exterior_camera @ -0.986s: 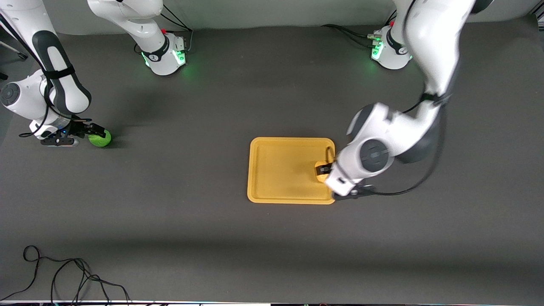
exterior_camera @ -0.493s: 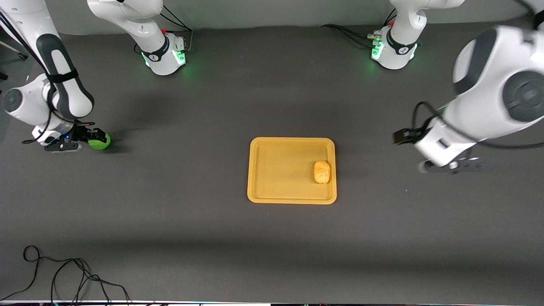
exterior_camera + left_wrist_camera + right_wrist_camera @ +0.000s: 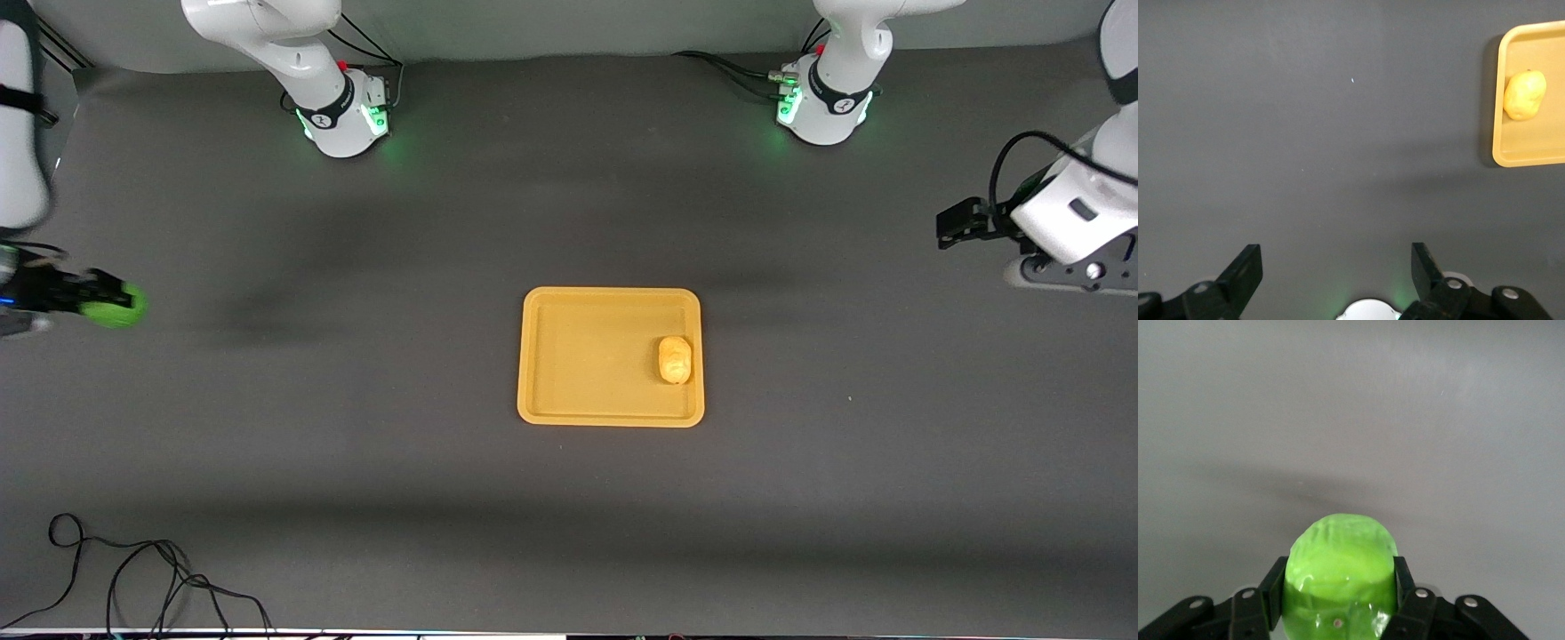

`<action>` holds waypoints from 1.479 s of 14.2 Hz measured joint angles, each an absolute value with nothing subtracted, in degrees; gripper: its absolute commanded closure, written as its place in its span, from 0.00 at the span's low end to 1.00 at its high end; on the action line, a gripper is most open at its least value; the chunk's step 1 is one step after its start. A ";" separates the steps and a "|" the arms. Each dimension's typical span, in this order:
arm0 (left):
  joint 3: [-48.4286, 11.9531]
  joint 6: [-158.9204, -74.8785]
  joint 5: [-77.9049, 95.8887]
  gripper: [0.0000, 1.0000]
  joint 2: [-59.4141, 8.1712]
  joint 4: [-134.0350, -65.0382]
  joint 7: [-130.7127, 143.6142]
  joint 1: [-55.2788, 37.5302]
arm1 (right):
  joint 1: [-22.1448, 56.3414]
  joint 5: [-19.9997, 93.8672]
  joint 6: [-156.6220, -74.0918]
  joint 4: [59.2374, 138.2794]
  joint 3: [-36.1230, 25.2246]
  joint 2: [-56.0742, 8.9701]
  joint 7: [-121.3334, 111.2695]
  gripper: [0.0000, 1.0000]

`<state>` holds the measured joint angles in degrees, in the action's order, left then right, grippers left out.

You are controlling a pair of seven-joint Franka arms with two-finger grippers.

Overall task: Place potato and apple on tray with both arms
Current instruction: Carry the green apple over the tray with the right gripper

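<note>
Since half a second ago the left arm has pulled farther off toward its own end of the dark grey tabletop (image 3: 356, 462). The right arm has lifted the apple and swung it out toward its end, at the frame edge.

Small oval yellowish-tan potato (image 3: 675, 359) lies in the flat rectangular yellow-orange plastic tray (image 3: 578, 356), just beside the rim on the left arm's side, free of any gripper. The left wrist view also shows the potato (image 3: 1524, 95) in the tray (image 3: 1538, 143).

Left gripper (image 3: 1333, 270) hangs over bare tabletop well apart from the tray, fingers (image 3: 1245, 267) spread wide with nothing between them. In the front view it (image 3: 958, 224) sits near the frame edge.

Right gripper (image 3: 1338, 587) is clamped on the small bright green bumpy apple (image 3: 1340, 570), a finger (image 3: 1273, 583) pressed to each side. In the front view the apple (image 3: 117, 305) is blurred in the right gripper (image 3: 98, 298); probably clear of the tabletop, though that is hard to confirm. It is well apart from the tray.

A loose black cable (image 3: 133, 578) lies on the tabletop at the right arm's end, nearer the front camera.
</note>
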<state>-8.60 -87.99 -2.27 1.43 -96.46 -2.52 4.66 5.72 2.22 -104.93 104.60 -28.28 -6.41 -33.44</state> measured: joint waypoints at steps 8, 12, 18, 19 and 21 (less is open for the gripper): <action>-6.83 -97.95 -2.28 0.00 4.58 -104.04 -4.50 6.31 | 27.85 2.94 -95.58 87.75 -27.60 -9.55 -9.95 0.65; -6.86 -97.80 -2.27 0.00 1.61 -102.25 -4.55 6.33 | 39.37 8.85 -95.68 79.31 -27.24 -18.54 9.08 0.65; -6.86 -97.53 -2.26 0.00 0.69 -100.72 -4.79 6.37 | 48.56 11.77 -97.84 59.74 -15.86 -38.55 46.30 0.65; -6.86 -97.52 -2.26 0.00 0.70 -100.65 -4.80 6.37 | 48.77 11.77 -99.31 58.20 -13.28 -40.61 50.36 0.65; -6.88 -97.47 -2.26 0.00 0.69 -100.62 -4.82 6.37 | 49.57 11.76 -101.76 57.26 -10.89 -43.48 53.65 0.65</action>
